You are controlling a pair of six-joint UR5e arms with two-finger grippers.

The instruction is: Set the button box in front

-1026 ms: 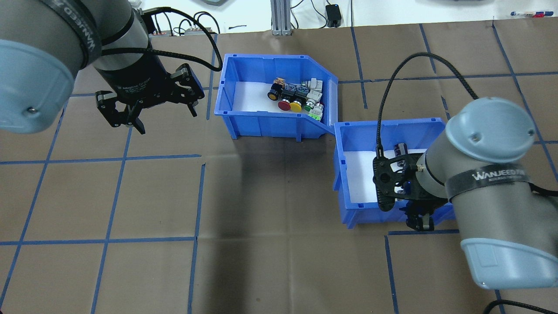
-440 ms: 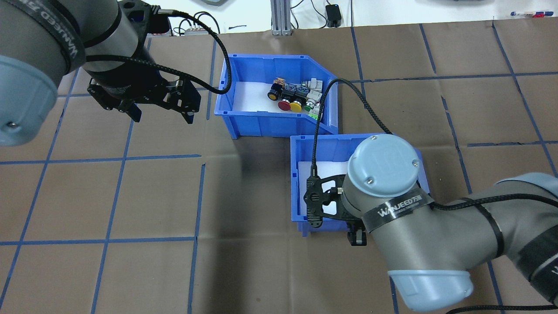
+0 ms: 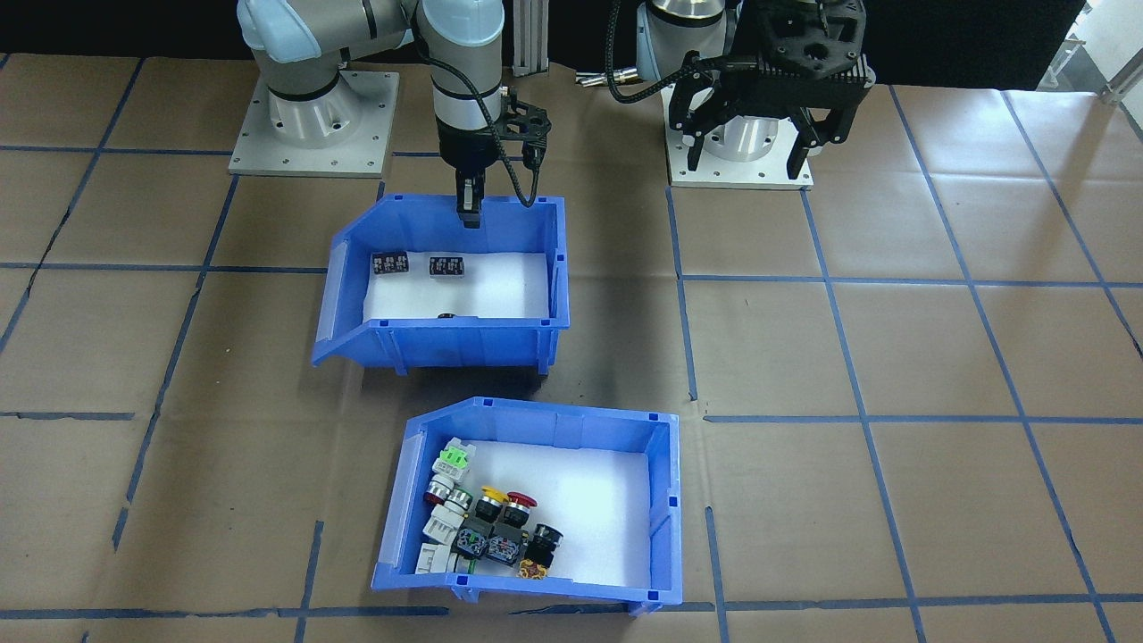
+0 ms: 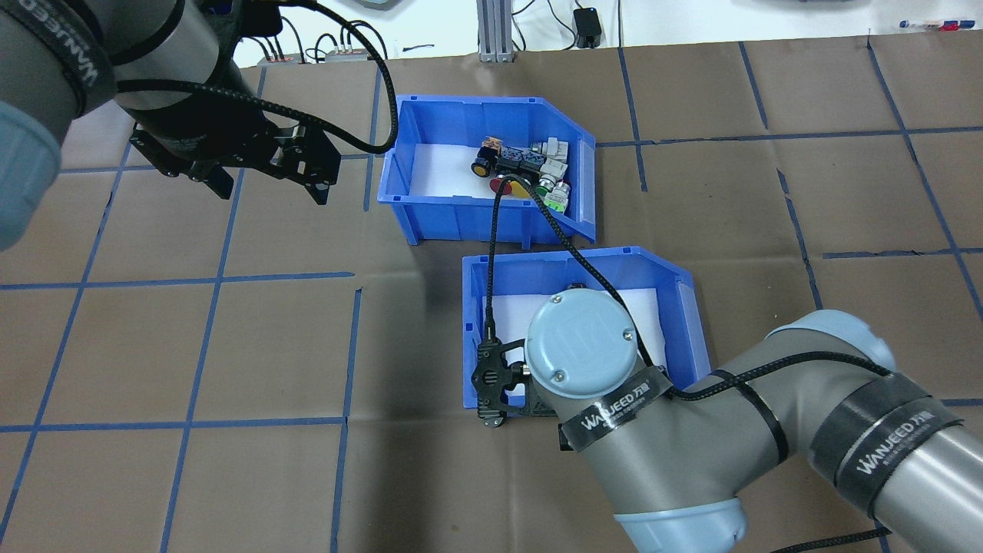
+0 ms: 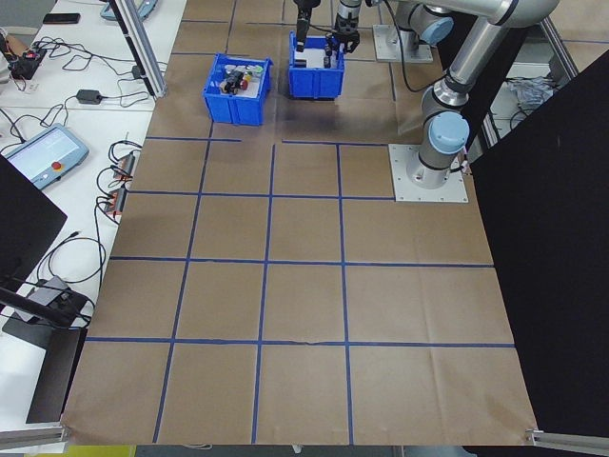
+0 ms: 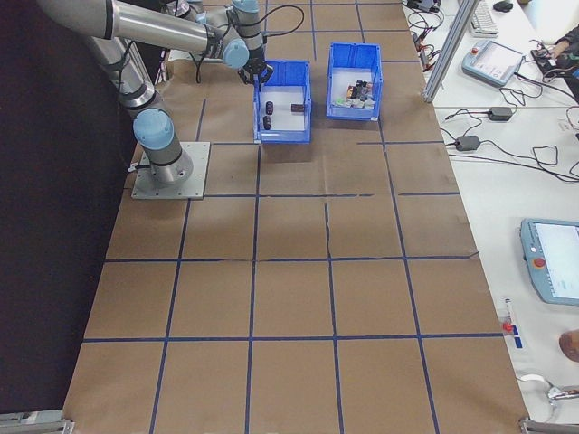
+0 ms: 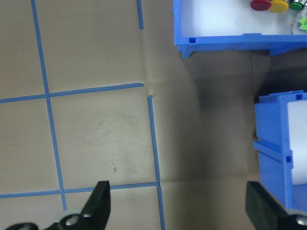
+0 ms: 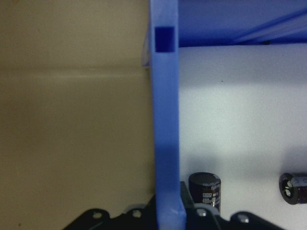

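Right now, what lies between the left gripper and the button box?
Only bare brown table paper with blue tape lines; the overhead view shows the left gripper hanging apart from the button box.

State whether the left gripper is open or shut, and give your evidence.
Open. The left gripper hangs above bare table with its fingers spread wide apart and nothing between them, well clear of the button box.

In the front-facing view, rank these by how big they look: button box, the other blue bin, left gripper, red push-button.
1. Button box: the button box is nearer the camera.
2. The other blue bin.
3. Left gripper.
4. Red push-button.
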